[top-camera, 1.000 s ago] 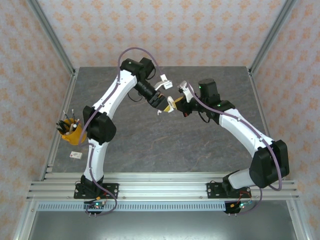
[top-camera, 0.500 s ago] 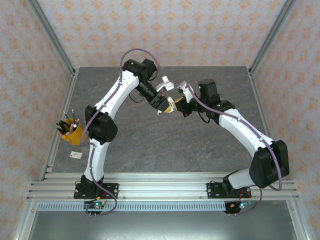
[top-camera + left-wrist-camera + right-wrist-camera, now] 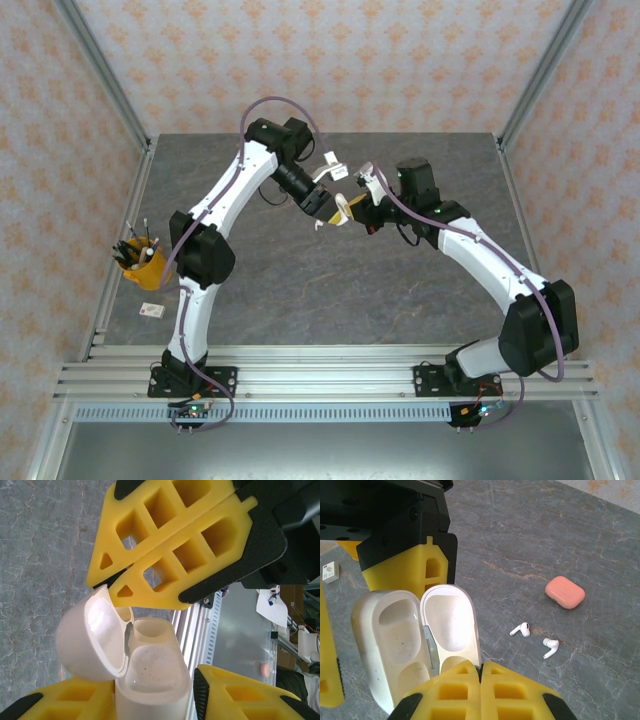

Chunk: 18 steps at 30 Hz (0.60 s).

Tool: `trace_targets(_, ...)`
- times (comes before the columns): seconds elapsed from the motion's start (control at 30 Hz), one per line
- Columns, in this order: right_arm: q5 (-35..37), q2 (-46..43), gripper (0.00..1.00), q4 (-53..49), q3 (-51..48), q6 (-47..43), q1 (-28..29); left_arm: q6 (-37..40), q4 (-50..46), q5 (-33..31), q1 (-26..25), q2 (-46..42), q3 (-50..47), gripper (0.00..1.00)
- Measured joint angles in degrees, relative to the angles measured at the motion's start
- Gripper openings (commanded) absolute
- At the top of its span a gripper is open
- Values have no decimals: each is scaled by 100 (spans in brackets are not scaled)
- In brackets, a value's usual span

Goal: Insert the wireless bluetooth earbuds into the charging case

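Holding case (image 3: 375,645) open for earbuds (image 3: 521,629);
closing left gripper (image 3: 150,695) around it; pinching lid's edge with pressed-together right gripper (image 3: 480,667)

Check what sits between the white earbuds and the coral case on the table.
Nothing. In the right wrist view, only bare grey tabletop separates the white earbuds from the coral case.

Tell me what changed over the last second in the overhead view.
The left gripper edged toward the right gripper and its jaws narrowed around the open white charging case; whether they clamp it yet is unclear. The right gripper stayed shut on the case. The orange pen cup kept its place.
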Motion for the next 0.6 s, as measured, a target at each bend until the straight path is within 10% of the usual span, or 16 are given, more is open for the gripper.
trace_targets(0.6,-4,-55,0,-7,2,17,0,15,33,94,0,74,13,49)
